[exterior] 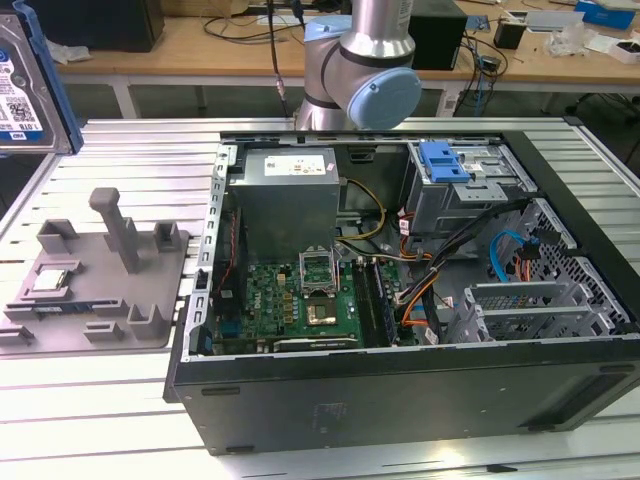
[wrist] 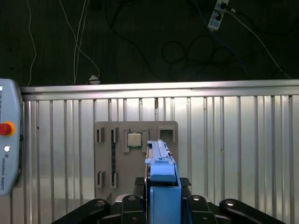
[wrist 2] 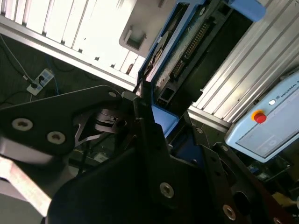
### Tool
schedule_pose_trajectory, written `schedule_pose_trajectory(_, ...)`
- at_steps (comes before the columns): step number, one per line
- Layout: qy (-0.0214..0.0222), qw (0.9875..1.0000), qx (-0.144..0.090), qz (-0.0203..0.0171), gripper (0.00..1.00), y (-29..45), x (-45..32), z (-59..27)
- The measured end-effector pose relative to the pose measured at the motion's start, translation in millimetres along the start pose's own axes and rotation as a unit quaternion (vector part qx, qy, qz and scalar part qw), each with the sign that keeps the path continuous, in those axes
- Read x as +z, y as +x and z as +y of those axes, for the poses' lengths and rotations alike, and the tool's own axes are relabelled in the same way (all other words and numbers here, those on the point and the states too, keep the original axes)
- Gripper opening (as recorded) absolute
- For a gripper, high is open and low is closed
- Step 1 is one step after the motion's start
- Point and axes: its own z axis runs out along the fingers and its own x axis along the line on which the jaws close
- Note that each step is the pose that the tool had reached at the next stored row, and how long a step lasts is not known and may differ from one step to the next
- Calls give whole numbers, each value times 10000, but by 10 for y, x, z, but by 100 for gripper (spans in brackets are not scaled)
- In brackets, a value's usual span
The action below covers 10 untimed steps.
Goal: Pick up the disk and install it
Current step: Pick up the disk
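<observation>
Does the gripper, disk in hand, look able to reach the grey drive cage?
Probably yes: the gripper holds the disk off beside the case, whose side lies open above the cage; black cables run close by it.

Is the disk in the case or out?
Out. The disk hangs at the exterior view's left, clear of the case; in the first wrist view the pincer grips it on edge above the grey holder.

We see only part of the flat silver, blue-framed disk [exterior: 22, 85]: it runs off the exterior view's left and top. The grey robot arm [exterior: 365, 70] is cut off at the top there too. In both wrist views the black metal gripper [wrist: 163, 203] clamped on the disk hides the gripped end. The pale-blue plastic pendant [wrist: 6, 140] is cropped.
</observation>
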Motion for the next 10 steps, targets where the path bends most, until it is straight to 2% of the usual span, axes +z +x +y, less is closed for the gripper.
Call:
schedule_pose_trajectory(6,0,10000,0,0,36,5,-1,-4)
schedule_pose_trajectory(10,0,10000,0,0,36,44,-15,-89)
